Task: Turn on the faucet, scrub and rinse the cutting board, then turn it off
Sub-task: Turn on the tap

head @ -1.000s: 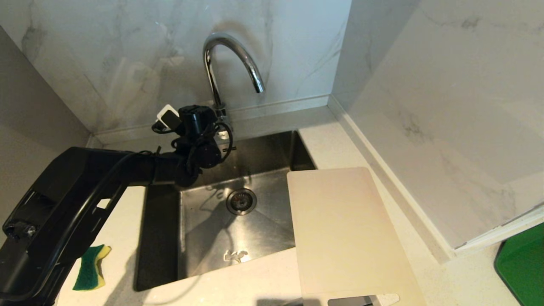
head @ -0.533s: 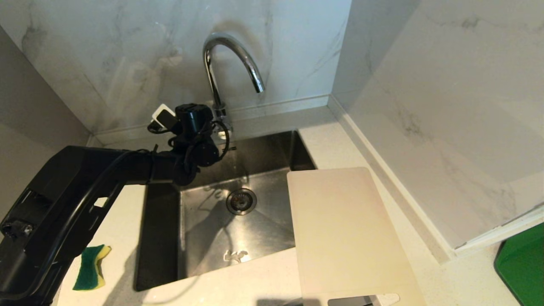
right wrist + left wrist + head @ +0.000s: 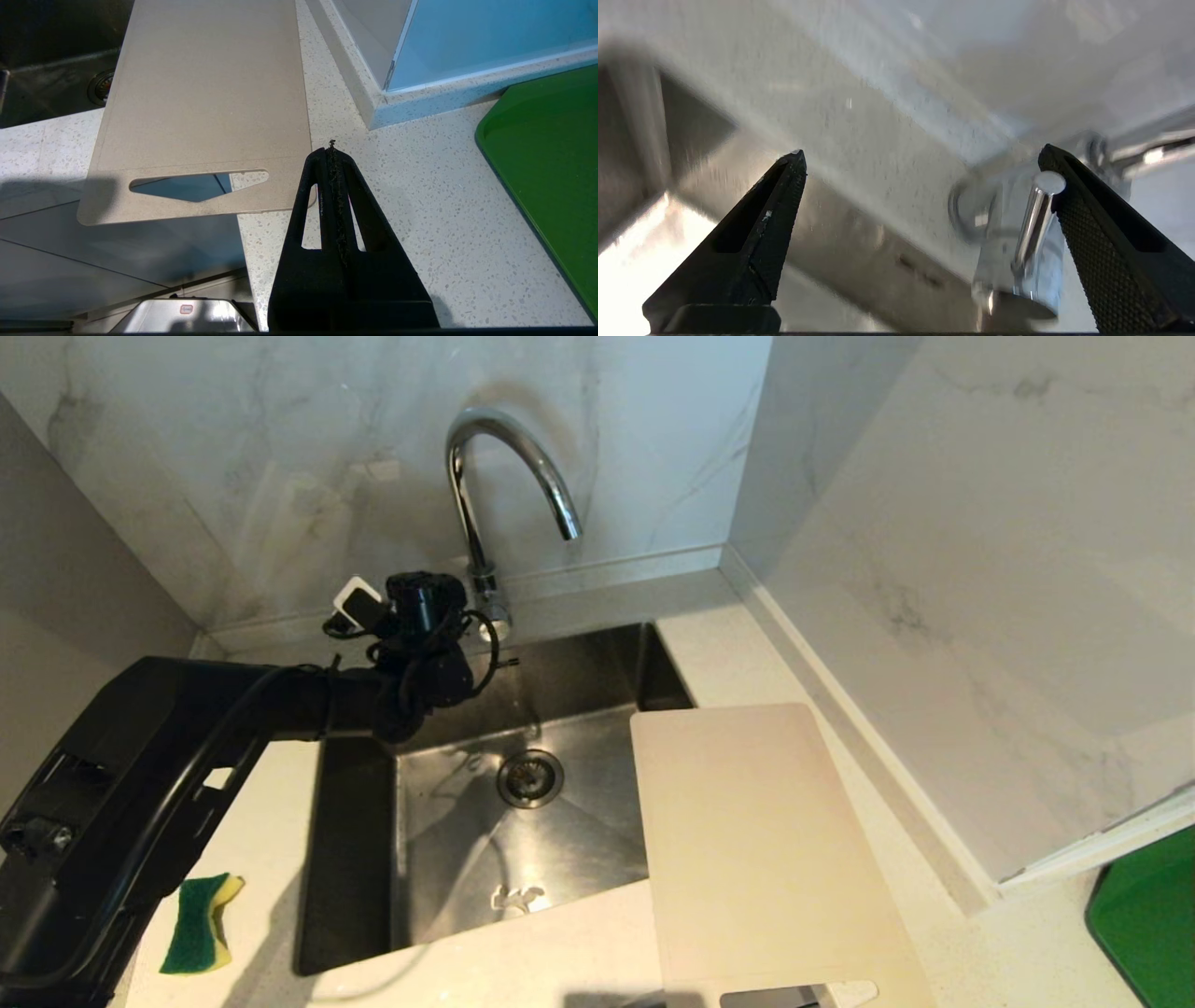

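Drifted a touch left over the last second, left gripper (image 3: 920,161) spread wide beside the faucet (image 3: 509,476) lever (image 3: 1036,219), no water yet, cutting board (image 3: 756,845) dry across the sink's (image 3: 355,859) right edge, right gripper (image 3: 332,144) pinched shut, parked.

My own left arm (image 3: 187,737) is covering the sink's (image 3: 560,681) back left corner and hiding my left claw's (image 3: 439,607) fingers in the head view. The left wrist view is smearing the faucet's (image 3: 1008,242) base and lever (image 3: 1038,214), so contact with my finger (image 3: 1106,247) is not telling clearly. The cutting board's (image 3: 756,849) slot end and the green tray (image 3: 1148,924) are running off the picture's edge.
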`<state>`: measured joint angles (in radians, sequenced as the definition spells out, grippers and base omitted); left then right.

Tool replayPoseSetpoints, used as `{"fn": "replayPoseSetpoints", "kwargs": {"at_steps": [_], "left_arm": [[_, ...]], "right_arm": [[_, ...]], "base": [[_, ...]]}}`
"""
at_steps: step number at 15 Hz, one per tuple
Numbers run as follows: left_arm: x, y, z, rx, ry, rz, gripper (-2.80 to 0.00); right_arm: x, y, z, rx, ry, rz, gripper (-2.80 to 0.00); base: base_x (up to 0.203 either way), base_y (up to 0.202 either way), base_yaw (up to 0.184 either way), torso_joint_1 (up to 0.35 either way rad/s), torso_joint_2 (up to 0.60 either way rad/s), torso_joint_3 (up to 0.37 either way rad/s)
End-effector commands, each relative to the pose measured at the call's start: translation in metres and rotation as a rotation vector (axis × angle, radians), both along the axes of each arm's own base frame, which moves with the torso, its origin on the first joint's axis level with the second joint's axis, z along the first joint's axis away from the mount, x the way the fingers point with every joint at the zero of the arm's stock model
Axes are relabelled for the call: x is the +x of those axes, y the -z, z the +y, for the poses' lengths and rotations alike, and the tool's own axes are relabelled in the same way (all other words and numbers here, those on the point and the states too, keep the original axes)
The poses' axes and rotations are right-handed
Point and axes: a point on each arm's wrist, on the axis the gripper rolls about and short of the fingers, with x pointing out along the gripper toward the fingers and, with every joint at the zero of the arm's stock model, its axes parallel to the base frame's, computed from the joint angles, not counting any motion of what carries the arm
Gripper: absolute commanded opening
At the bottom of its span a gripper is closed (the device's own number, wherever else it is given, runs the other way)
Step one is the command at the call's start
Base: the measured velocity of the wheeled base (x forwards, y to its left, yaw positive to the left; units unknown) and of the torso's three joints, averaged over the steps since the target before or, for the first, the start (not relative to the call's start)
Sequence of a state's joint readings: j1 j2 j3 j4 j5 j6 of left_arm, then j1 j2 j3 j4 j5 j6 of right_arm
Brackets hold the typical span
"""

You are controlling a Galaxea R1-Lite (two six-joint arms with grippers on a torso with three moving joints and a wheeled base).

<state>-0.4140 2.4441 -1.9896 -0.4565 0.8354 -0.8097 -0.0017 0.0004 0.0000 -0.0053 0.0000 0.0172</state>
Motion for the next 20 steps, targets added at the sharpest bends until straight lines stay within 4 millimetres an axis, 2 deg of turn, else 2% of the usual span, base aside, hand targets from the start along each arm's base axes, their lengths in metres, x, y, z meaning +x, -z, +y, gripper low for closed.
{"fn": "replayPoseSetpoints", "kwargs": {"at_steps": [1, 6, 16, 20], "left_arm": [[-0.004, -0.003, 0.001, -0.053, 0.012, 0.027, 0.00], [-0.020, -0.020, -0.007, -0.152, 0.058, 0.029, 0.00], [-0.017, -0.002, -0.006, -0.255, 0.129, 0.114, 0.00], [-0.018, -0.004, -0.006, -0.260, 0.156, 0.112, 0.00]], "right_arm": [[0.000, 0.000, 0.000, 0.000, 0.000, -0.001, -2.80], [0.000, 0.000, 0.000, 0.000, 0.000, -0.001, -2.80], [0.000, 0.000, 0.000, 0.000, 0.000, -0.001, -2.80], [0.000, 0.000, 0.000, 0.000, 0.000, 0.000, -2.80]], "base": [[0.000, 0.000, 0.000, 0.000, 0.00, 0.000], [0.000, 0.000, 0.000, 0.000, 0.00, 0.000], [0.000, 0.000, 0.000, 0.000, 0.00, 0.000], [0.000, 0.000, 0.000, 0.000, 0.00, 0.000]]}}
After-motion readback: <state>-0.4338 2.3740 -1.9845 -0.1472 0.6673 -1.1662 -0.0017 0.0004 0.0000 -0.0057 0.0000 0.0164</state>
